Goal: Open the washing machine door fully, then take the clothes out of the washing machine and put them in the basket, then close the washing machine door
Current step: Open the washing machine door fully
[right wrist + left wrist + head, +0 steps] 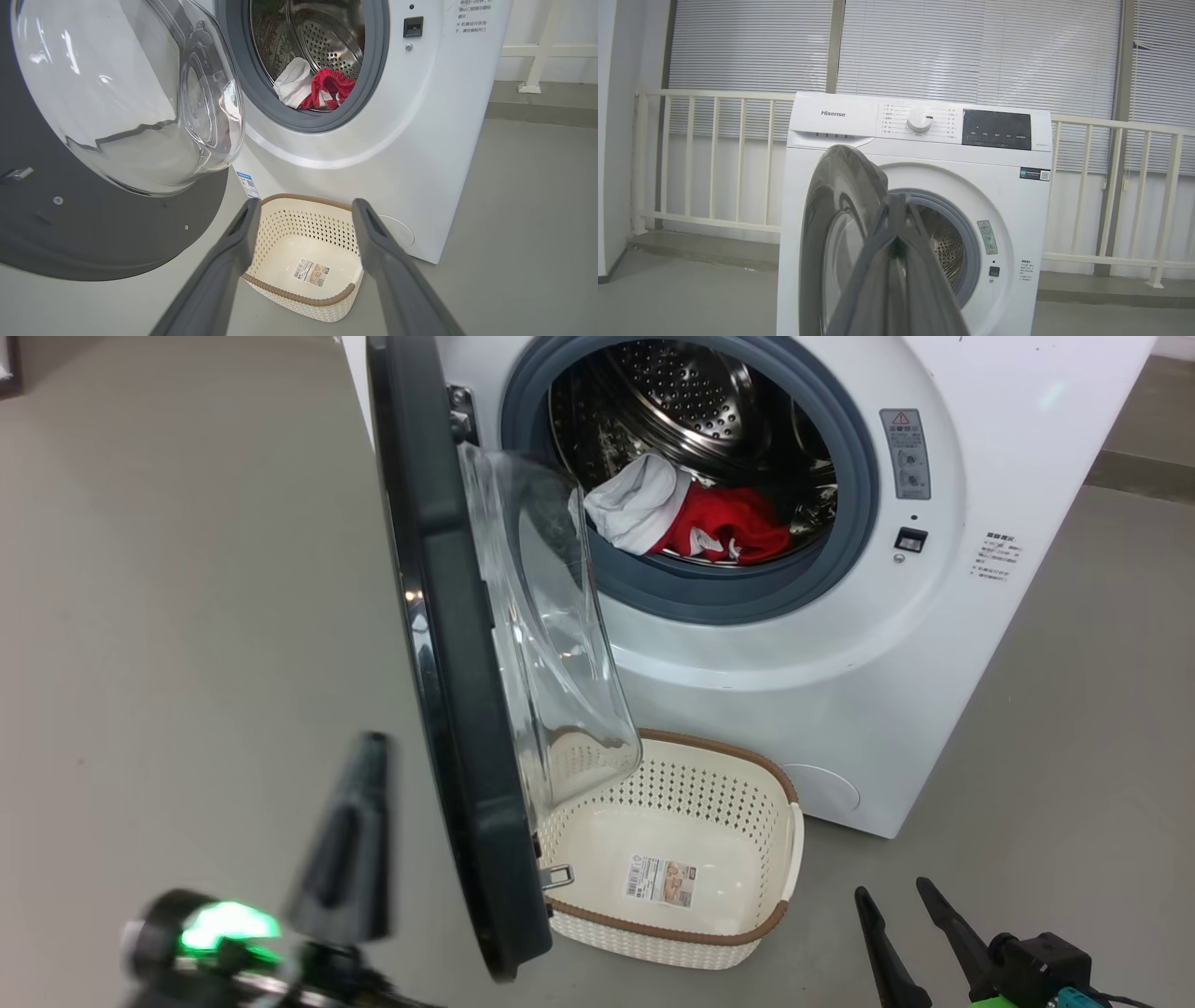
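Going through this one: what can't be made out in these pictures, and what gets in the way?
Basket: head view, its left corner is hidden behind the door.
Clothes: head view, bunched together, so the number of pieces is unclear.
Left hand: head view, blurred; whether it touches the door cannot be told.
Label on the machine front: head view, print too small to read.

A plain grey floor [168, 569] is seen stretching all round. At the back, a white slatted railing [714, 158] is set on a low grey ledge [700, 247], and closed white blinds [971, 46] are hung behind it.
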### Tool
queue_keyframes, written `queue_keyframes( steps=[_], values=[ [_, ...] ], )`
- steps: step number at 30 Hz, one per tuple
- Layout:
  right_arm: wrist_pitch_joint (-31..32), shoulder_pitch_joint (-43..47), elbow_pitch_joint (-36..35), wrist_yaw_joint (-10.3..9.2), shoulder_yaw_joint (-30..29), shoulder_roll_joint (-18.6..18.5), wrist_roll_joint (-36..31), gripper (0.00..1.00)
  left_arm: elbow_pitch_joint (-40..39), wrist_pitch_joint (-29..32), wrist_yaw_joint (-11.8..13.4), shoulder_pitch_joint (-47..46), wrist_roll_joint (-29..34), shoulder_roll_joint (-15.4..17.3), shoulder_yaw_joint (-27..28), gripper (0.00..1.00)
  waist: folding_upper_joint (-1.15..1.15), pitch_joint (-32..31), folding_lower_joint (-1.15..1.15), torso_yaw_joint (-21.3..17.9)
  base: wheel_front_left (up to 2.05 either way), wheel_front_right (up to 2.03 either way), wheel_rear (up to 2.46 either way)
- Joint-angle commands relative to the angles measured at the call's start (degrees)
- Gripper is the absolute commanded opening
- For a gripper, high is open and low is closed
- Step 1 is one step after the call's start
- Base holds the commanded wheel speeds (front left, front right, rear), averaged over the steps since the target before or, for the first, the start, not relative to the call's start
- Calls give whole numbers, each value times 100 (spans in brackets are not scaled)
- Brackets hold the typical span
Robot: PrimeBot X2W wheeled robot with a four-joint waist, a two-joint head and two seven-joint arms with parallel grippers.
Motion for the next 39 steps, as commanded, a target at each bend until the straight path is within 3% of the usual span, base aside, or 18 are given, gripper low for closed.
queue_keyframes(
  steps=[1,6,11,23,39],
  values=[
    [-69,-140,-163,43,123,-18,-45,100,-231,-26,-35,-130,188,40,-135,0,0,4,0,-30,0,0,0],
    [-69,-145,-180,43,127,-15,-47,100,89,-26,-105,70,239,40,-987,0,0,37,0,-127,0,0,0],
    [-69,-218,-130,43,173,-13,-45,100,863,-26,-134,112,92,40,-1389,0,0,146,0,-218,0,0,0],
    [-69,-370,-78,43,199,-14,-106,100,2115,-26,-141,-193,-409,40,-1134,0,0,260,0,-282,0,0,0],
    [-69,-273,-166,43,96,-11,-127,100,2251,-26,-141,-46,-350,40,-528,0,0,196,0,38,0,0,0]
  ],
)
